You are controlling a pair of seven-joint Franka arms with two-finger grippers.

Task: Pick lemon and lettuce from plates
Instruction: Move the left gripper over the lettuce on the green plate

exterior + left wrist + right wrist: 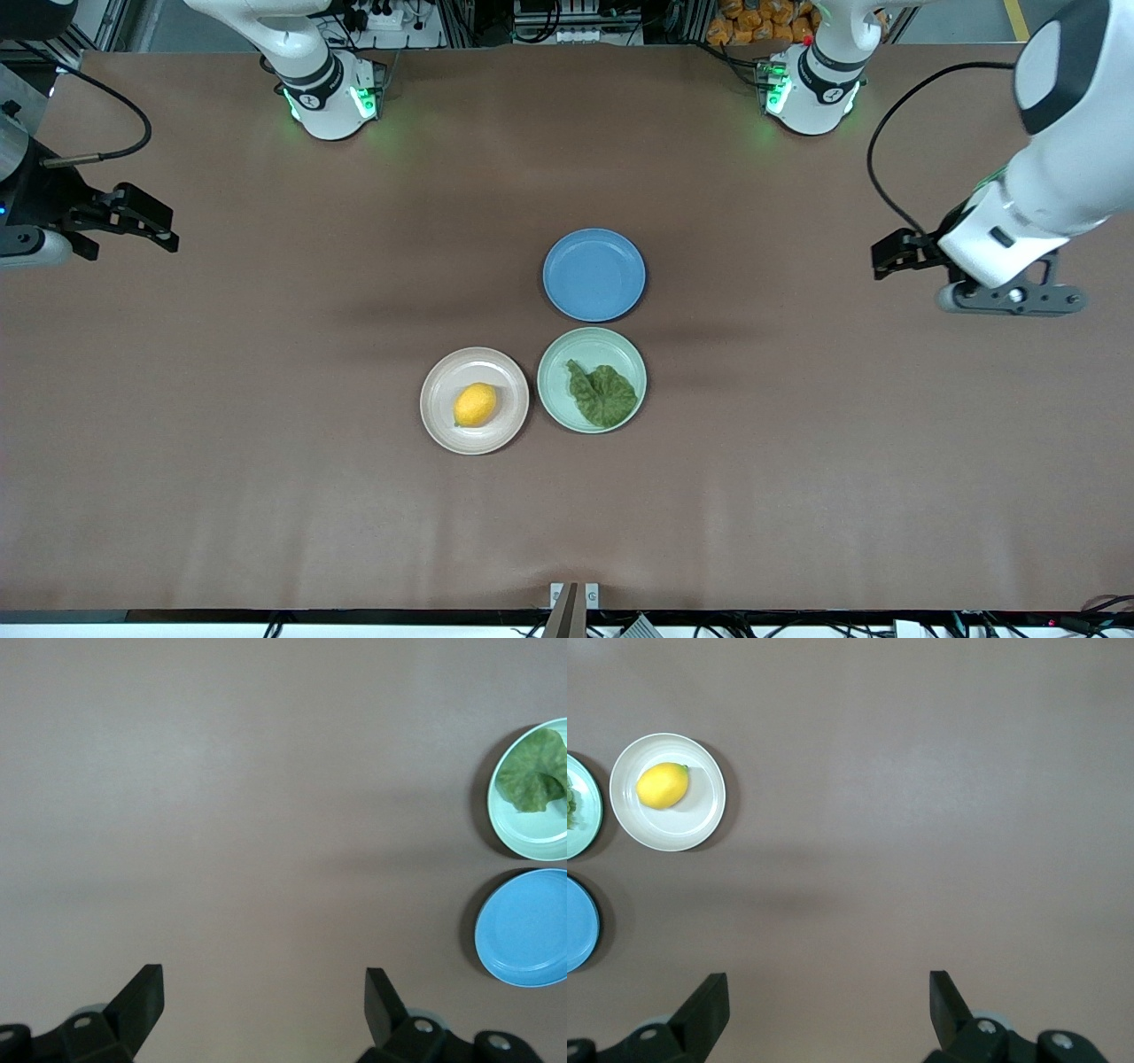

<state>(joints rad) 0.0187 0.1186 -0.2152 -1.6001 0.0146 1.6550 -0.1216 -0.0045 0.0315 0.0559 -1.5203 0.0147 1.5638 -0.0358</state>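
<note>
The yellow lemon lies on the beige plate. The green lettuce lies on the mint plate beside it, toward the left arm's end. My left gripper hangs open and empty over bare table at the left arm's end; its wrist view shows the lettuce on the mint plate. My right gripper hangs open and empty over bare table at the right arm's end; its wrist view shows the lemon on the beige plate.
An empty blue plate sits farther from the front camera than the mint plate, touching or nearly touching it. It also shows in the left wrist view and the right wrist view. The brown table surrounds the plates.
</note>
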